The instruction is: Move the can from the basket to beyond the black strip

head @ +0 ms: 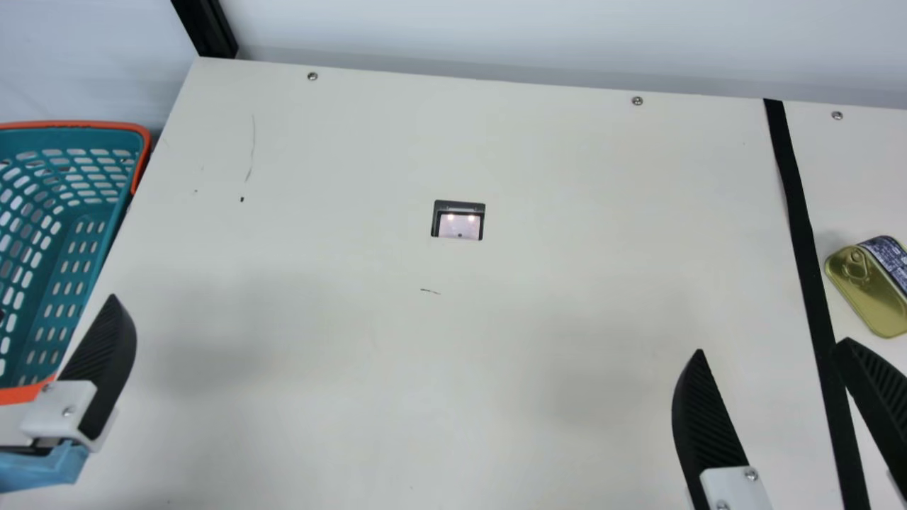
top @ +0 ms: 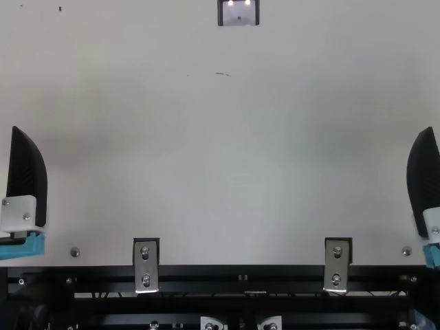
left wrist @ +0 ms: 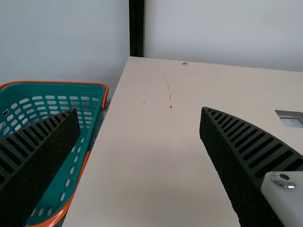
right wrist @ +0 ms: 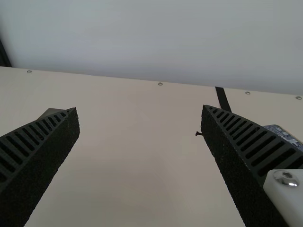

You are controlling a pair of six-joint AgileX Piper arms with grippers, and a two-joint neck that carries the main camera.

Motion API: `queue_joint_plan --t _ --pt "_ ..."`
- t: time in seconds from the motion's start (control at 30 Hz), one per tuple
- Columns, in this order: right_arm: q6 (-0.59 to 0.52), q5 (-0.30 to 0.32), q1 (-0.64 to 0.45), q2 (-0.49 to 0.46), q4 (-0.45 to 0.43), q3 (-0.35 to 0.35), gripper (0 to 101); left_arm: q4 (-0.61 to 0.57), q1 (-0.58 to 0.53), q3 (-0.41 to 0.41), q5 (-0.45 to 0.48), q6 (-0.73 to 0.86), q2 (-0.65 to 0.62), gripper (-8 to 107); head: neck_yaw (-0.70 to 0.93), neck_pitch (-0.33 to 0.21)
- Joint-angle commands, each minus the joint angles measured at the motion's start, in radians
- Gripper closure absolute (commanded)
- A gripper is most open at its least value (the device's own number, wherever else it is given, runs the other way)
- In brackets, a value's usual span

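The teal plastic mesh basket with an orange rim (head: 85, 124) sits just off the cream worktop's left edge, and the long black strip (head: 803, 234) runs from far to near on the right. The flat gold tin can with a dark printed label (head: 868, 290) lies pull-tab up just beyond that strip, apart from it, so the move looks done. What remains, I judge, is to leave it alone: draw the right gripper (head: 771, 346) straight back toward the near side before any sideways swing, since its outer finger could nudge the can back toward the strip. The left gripper (left wrist: 139, 109) needs only to stay off the basket's rim. Both arms reach from the near side, grippers pointing roughly level toward the far wall, fingers spread with nothing between them.
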Motion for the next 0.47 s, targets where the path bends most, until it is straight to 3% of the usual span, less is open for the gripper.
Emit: queue_joint_plan --t 0.0,0.43 --pt "0.0 0.0 0.0 0.0 0.0 0.0 0 0.0 0.0 0.0 0.0 0.0 0.0 9 0.008 -0.003" --pt "0.0 0.0 0.0 0.0 0.0 0.0 0 0.0 0.0 0.0 0.0 0.0 0.0 9 0.008 -0.003"
